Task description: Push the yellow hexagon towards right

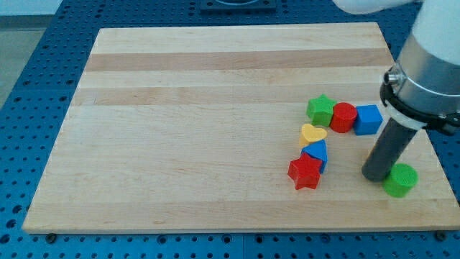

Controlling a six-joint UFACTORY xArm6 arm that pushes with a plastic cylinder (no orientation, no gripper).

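Observation:
A yellow block (pixel 312 134), rounded and heart-like in outline, lies on the wooden board (pixel 201 129) at the right. A blue block (pixel 317 152) and a red star (pixel 305 173) sit just below it. A green star (pixel 320 109), a red round block (pixel 343 117) and a blue cube (pixel 368 119) form a row above and to its right. My tip (pixel 374 176) stands well to the right of and below the yellow block, apart from it, right next to the left side of a green cylinder (pixel 400 180).
The board's right edge (pixel 424 137) runs close behind the rod and the green cylinder. A blue perforated table (pixel 29 108) surrounds the board. The arm's grey and black body (pixel 431 65) hangs over the board's right side.

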